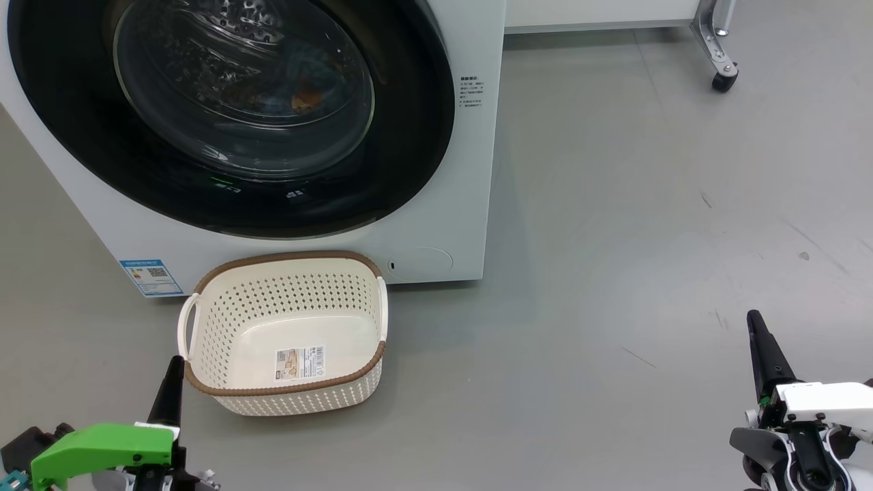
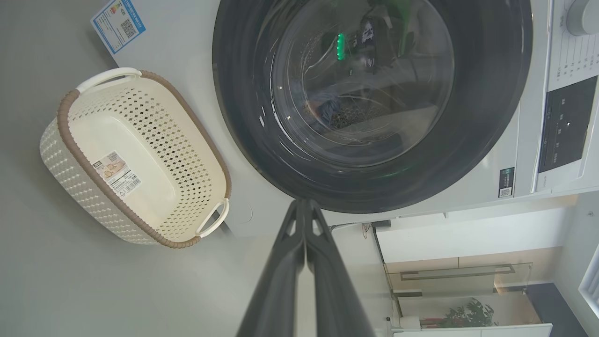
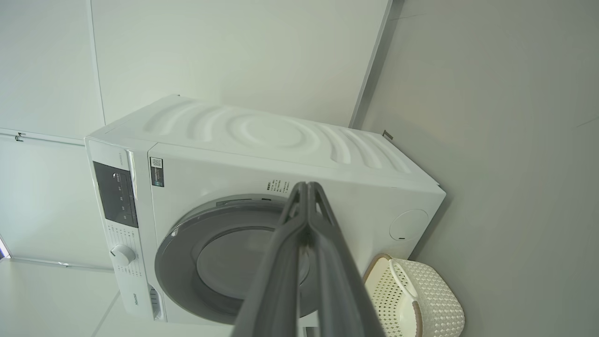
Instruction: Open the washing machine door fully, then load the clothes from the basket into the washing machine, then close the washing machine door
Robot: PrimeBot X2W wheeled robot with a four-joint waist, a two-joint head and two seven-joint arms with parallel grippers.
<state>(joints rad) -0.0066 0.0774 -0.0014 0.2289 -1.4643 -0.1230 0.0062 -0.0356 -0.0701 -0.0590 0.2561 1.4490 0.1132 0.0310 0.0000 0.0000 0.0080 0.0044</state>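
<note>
The white washing machine (image 1: 443, 225) stands with its round black-rimmed door (image 1: 382, 164) flat against its front. Through the glass I make out clothes (image 1: 305, 101) in the drum, an orange-brown patch among blue. The cream basket (image 1: 283, 332) sits on the floor in front of the machine with nothing in it but a sticker on its bottom. My left gripper (image 1: 174, 365) is shut, just left of the basket's near corner. Far to the right, over bare floor, my right gripper (image 1: 753, 320) is shut. The left wrist view shows the door (image 2: 477, 140), the basket (image 2: 135, 159) and the closed fingers (image 2: 304, 206).
A grey floor (image 1: 614, 239) spreads wide to the right of the machine. A wheeled metal frame leg (image 1: 719, 65) stands at the back right. A blue label (image 1: 151, 276) is at the machine's lower left corner. The control panel (image 3: 117, 194) and dial (image 3: 122, 255) are on the machine's front.
</note>
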